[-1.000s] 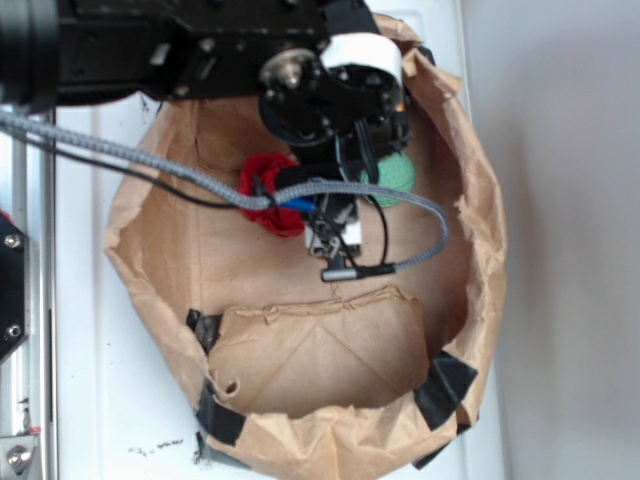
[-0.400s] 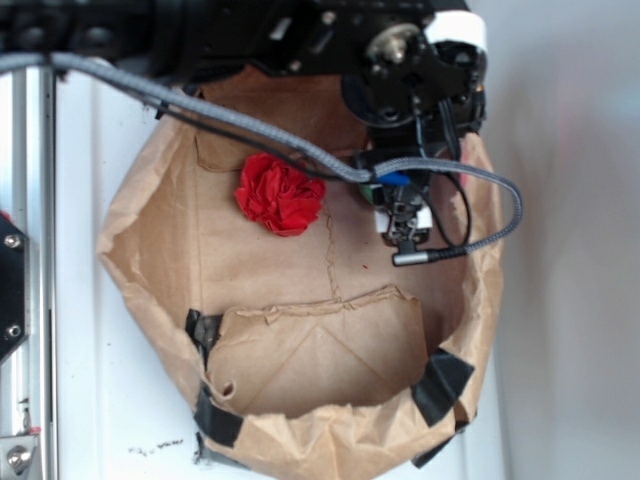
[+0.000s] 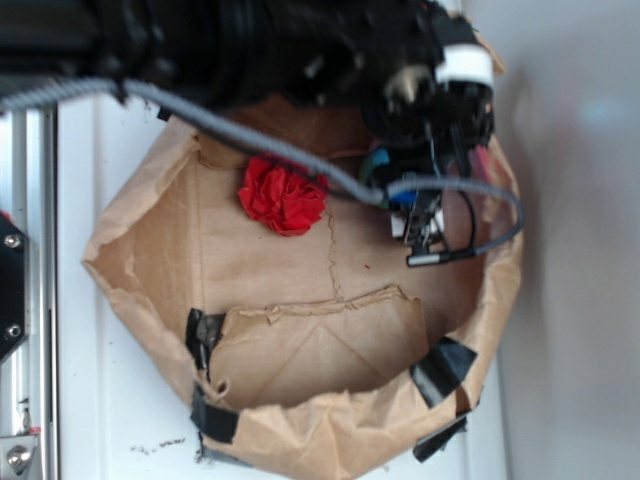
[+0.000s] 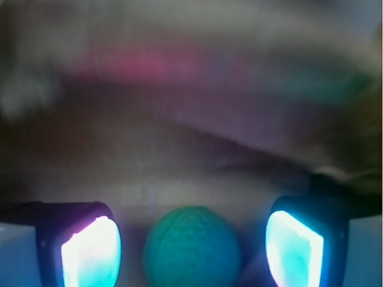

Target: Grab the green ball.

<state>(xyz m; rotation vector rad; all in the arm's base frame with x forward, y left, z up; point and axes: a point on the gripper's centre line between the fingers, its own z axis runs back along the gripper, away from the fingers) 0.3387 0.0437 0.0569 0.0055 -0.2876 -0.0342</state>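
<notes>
White tabletop [image 3: 110,400] fills the exterior view, and a wide brown paper bag [image 3: 150,250] with rolled-down walls and black tape patches [image 3: 443,368] at its near corners lies open on it. Starting from the wrist view, the gripper [image 4: 191,248] stands spread, its two glowing fingers [image 4: 93,254] set well apart with a gap on each side of what sits between them. That thing is the green ball [image 4: 191,248]: a small, round, mint-to-teal sphere with a finely dimpled, matte skin like a golf ball, its lower part cut off by the frame edge. It lies centred between the fingers; whether either finger touches it cannot be told, though both look clear of it. Beyond the ball the wrist view is only a blur of brownish, pink and greenish streaks.

From outside, the gripper [image 3: 425,215] hangs inside the bag near its right wall, beneath the black arm [image 3: 250,45] that reaches in from the left along the top. A grey braided cable [image 3: 300,160] loops around it. Only a sliver of green shows under the wrist hardware there, so the ball is mostly hidden in that view. A red crumpled paper flower [image 3: 283,195] lies on the bag floor, well to the left of the gripper and apart from it. A folded paper flap [image 3: 320,345] lies across the near side of the bag floor.
</notes>
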